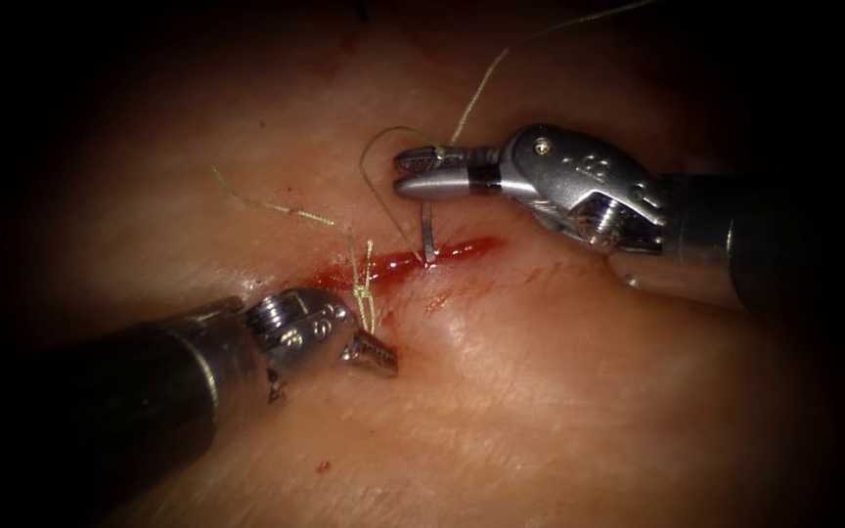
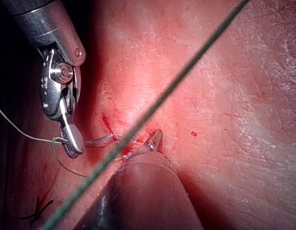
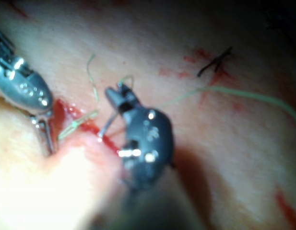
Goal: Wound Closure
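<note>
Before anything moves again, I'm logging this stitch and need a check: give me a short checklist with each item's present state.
1. Needle held: ok. The right tool grips its upper end, jaws shut.
2. Needle in the tissue: ok. Its lower part enters at the cut.
3. Needle tip out on the far side: cannot tell, it is hidden.
4. Left tool: presses the tissue just below the cut, beside the earlier knot; whether it holds anything, cannot tell.
5. Thread free of the tools: no. It loops from the right tool's jaws and trails upward.

Pale green thread (image 1: 476,93), red fluid (image 1: 413,260), pink tissue (image 1: 540,391)
</note>
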Controlling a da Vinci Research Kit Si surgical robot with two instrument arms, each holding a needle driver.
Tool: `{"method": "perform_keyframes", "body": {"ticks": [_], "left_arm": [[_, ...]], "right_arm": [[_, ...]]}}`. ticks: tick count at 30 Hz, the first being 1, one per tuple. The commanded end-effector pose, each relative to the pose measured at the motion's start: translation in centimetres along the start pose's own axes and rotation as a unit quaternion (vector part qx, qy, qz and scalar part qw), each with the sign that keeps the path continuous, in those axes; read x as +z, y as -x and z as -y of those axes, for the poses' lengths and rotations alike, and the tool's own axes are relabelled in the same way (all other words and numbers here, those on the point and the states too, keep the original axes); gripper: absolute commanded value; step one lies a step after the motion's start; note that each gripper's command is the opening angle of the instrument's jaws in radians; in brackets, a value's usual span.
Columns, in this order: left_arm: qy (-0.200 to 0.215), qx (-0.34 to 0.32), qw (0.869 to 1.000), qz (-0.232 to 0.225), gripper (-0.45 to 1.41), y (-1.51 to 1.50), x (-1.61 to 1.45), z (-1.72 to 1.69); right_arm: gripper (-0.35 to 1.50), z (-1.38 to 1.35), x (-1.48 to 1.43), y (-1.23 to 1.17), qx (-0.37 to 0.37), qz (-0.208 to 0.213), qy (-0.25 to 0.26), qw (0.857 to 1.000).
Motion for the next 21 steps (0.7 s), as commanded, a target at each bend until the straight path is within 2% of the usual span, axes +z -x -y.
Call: {"method": "perform_keyframes", "body": {"ticks": [1, 4, 8, 12, 13, 15, 21], "left_arm": [[0.0, 0.001, 1.0, 0.0, -0.03, -0.01, 0.06, 0.05], [0.0, 0.001, 1.0, 0.0, -0.03, -0.01, 0.06, 0.05], [-0.002, -0.001, 1.0, 0.0, -0.03, -0.06, 0.02, 0.03], [-0.02, -0.01, 1.0, -0.011, -0.06, -0.25, -0.06, -0.03], [-0.03, -0.007, 0.999, -0.032, -0.08, -0.38, -0.06, -0.07], [-0.036, -0.006, 0.998, -0.049, -0.08, -0.47, -0.03, -0.12], [-0.052, -0.001, 0.996, -0.069, -0.03, -0.62, 0.14, -0.24]], "right_arm": [[-0.35, -0.02, 0.1, 0.01, 0.015, 0.002, -0.006, 1.0], [-0.35, -0.02, 0.13, 0.01, 0.051, 0.007, -0.024, 0.998], [-0.35, -0.11, 0.13, -0.05, 0.055, -0.002, 0.007, 0.998], [-0.35, -0.13, 0.11, -0.06, 0.055, 0.001, 0.009, 0.998], [-0.35, -0.13, 0.11, -0.06, 0.058, 0.001, 0.009, 0.998], [-0.35, -0.14, 0.11, -0.07, 0.05, 0.001, 0.009, 0.999], [-0.35, -0.17, 0.1, -0.11, 0.036, 0.0, 0.011, 0.999]]}}
